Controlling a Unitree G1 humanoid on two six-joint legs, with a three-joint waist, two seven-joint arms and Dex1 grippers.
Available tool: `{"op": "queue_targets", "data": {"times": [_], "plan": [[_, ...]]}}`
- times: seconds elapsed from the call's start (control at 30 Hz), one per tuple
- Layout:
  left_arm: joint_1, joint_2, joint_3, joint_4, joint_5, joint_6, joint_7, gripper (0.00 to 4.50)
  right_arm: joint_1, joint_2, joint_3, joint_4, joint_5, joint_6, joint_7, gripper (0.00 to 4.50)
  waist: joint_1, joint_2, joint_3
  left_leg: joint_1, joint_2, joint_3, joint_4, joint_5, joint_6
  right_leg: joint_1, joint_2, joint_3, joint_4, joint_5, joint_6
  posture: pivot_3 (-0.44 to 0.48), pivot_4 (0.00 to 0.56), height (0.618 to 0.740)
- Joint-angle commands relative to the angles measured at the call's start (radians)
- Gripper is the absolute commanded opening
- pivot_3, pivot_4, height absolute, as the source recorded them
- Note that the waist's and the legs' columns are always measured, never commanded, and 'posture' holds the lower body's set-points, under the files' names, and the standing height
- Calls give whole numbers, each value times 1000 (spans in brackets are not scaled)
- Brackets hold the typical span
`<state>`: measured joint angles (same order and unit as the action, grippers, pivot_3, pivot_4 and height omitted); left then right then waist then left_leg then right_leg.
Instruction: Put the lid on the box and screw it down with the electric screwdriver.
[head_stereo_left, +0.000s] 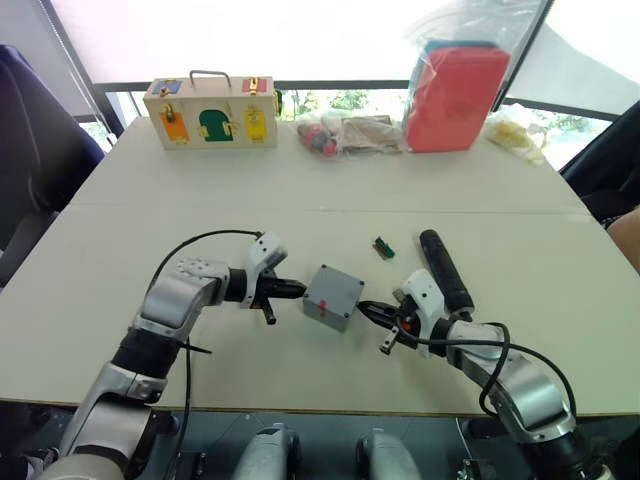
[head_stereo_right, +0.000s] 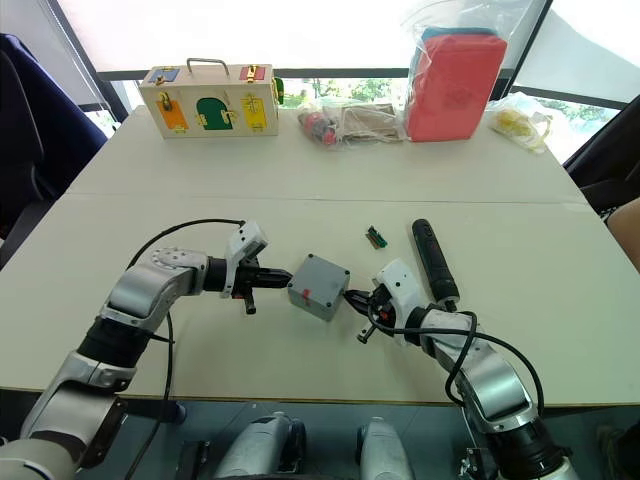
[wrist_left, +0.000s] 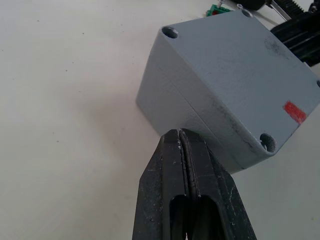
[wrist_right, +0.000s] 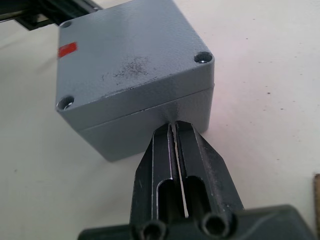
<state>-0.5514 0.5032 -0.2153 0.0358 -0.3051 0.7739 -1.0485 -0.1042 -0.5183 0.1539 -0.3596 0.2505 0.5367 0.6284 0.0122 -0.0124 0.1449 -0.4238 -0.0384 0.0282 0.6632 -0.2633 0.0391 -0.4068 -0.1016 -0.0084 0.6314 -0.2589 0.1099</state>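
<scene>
The grey box (head_stereo_left: 331, 311) sits mid-table with the lid (head_stereo_left: 336, 287) on top of it; a seam shows between lid (wrist_right: 130, 55) and box body (wrist_right: 120, 137). The lid carries a red mark and open corner screw holes. My left gripper (head_stereo_left: 300, 290) is shut, and its tip (wrist_left: 179, 132) touches the box's left side. On the opposite side, the tip of my shut right gripper (head_stereo_left: 365, 308) rests against the box wall just under the seam (wrist_right: 172, 125). The black electric screwdriver (head_stereo_left: 445, 270) lies on the table to the right, behind my right wrist, with nothing holding it.
A small green bit holder (head_stereo_left: 383, 247) lies just behind the box. At the far edge stand a wooden latch box (head_stereo_left: 210, 113), small bagged items (head_stereo_left: 345, 133), a red case in a plastic bag (head_stereo_left: 455, 95) and a yellow bag (head_stereo_left: 515, 130).
</scene>
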Motion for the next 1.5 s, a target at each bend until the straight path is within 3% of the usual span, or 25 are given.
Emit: {"op": "queue_targets", "data": {"times": [0.03,0.43,0.63,0.7,0.8,0.93,1.03,1.33,1.43,1.5], "plan": [[13,-10,-2,-91,-45,27,-1,0,-23,9,-7,-18,4,-30,9,48,0,0,0,0,0,0,0,0,0,0,0,0,0,0,0,0,150,740],[17,-12,9,-100,-59,45,24,0,-39,5,-20,-5,5,-23,22,48,0,0,0,0,0,0,0,0,0,0,-1,0,0,0,0,0,150,740],[16,39,85,-108,-43,20,69,0,-2,-24,-91,-81,37,3,19,48,-1,0,0,0,0,0,-1,0,0,-1,-1,0,0,0,-1,0,150,740],[36,50,172,-159,-76,-19,92,0,31,-42,-157,-148,74,35,13,48,-1,0,0,0,0,0,-1,0,0,-1,-1,0,0,0,-1,0,150,740],[15,92,251,-264,-170,52,80,0,60,-55,-273,-227,151,102,-8,48,0,1,0,-2,0,0,-2,0,0,-2,-1,0,-1,0,0,0,150,740],[-62,131,248,-334,-315,191,14,0,85,-26,-377,-248,223,138,-50,48,4,1,0,-1,0,0,-2,0,-1,-1,-2,0,-1,0,-2,0,150,740],[-98,160,176,-348,-311,171,-33,0,114,-34,-380,-218,184,136,-86,660,-1,1,0,-1,0,0,-2,0,-1,-1,-2,0,-2,-1,-3,0,150,740],[-110,251,-43,-364,-162,-35,-150,0,136,-64,-321,-195,192,190,-76,4011,-2,4,2,-1,0,0,-2,0,-1,-1,-1,0,-1,-1,-4,0,150,740],[-116,237,-55,-340,-138,-71,-144,0,113,-63,-296,-158,168,182,-82,4011,1,4,2,-1,0,0,-2,0,0,-1,-1,0,-2,-1,-5,0,150,740],[-111,235,-55,-336,-132,-78,-146,0,102,-63,-283,-135,153,170,-85,3555,1,4,2,-1,0,0,-1,0,0,-1,-1,0,-2,-1,-5,0,150,740]]}}
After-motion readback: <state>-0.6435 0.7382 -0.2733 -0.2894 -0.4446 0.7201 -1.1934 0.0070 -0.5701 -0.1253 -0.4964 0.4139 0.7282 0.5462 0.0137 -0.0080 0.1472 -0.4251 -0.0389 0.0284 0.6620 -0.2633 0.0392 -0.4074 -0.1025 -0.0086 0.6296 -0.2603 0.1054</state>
